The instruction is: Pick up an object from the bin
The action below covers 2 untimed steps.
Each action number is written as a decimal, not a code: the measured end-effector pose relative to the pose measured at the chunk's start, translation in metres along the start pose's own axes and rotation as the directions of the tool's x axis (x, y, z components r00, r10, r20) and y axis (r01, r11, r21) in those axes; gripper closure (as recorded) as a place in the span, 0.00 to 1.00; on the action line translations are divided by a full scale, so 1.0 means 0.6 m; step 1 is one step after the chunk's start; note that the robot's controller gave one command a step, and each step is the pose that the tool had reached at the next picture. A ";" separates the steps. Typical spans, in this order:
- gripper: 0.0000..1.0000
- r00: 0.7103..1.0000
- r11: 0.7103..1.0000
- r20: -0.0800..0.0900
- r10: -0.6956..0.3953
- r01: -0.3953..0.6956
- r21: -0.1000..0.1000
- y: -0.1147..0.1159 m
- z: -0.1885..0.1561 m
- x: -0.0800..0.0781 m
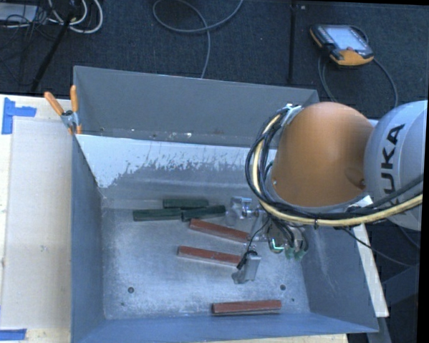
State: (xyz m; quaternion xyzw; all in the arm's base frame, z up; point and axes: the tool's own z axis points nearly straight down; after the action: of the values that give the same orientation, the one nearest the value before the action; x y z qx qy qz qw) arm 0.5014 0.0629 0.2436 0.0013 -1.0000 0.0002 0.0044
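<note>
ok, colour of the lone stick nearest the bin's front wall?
The stick is reddish brown; camera view.

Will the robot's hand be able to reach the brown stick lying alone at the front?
Probably yes: the brown stick lies by itself with nothing on it, and the hand is close by.

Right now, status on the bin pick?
Gripper at right end of middle brown bar. Second brown bar close by, toward back wall; green bars beyond. Third brown bar lies apart.
</note>
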 end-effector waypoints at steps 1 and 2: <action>0.00 1.000 1.000 0.007 0.002 -0.002 -0.001 0.000 -0.006 -0.002; 0.00 0.998 0.998 0.015 -0.060 0.060 0.000 -0.011 0.065 -0.036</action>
State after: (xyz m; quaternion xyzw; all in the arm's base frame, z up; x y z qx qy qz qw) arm 0.5229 0.0563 0.2044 0.0311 -0.9995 -0.0003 -0.0032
